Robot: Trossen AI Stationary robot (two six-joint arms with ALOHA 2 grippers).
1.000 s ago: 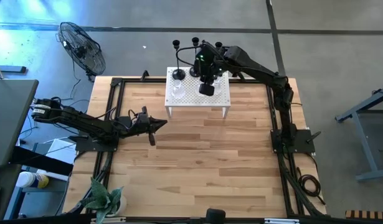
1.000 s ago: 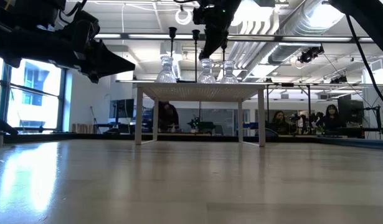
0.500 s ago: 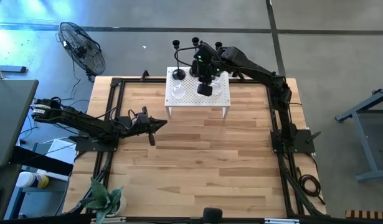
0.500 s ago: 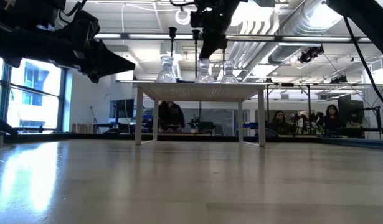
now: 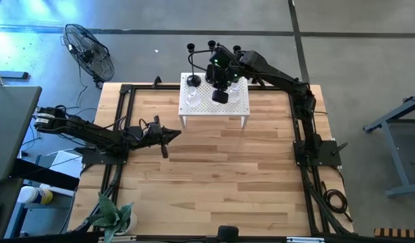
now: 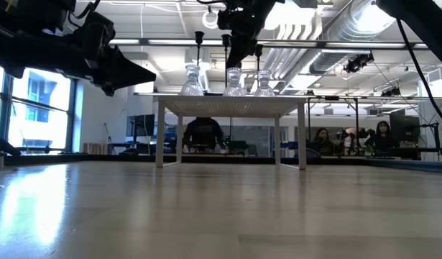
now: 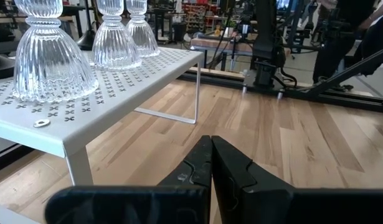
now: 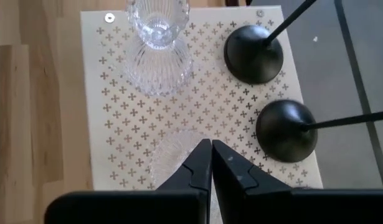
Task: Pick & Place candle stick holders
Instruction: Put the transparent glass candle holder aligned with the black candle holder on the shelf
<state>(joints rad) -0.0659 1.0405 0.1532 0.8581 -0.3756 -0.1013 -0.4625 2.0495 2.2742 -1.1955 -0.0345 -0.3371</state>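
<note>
Three black candle stick holders stand by their domed bases along the far edge of a white perforated shelf. One base shows in the high view and two in the right wrist view. Three clear ribbed glass holders stand on the same shelf. My right gripper is shut above the shelf, with its tips at the middle glass holder. My left gripper is shut and hovers over the table at the left. My right gripper comes from above, slanting down, with its shut fingertips at the top of the middle clear glass holder. The fingers hide the place of contact, so I cannot tell rim from cup. The holder stands upright on the shelf.
A floor fan stands beyond the far left corner. A potted plant is at the near left. A black frame rail runs along the table's sides. People show in the room behind. Bare wood lies in front of the shelf.
My right gripper has gone a little toward the table's left over the shelf. The middle clear glass holder has slid with it toward the left, staying upright on the shelf. A person behind the table has moved.
</note>
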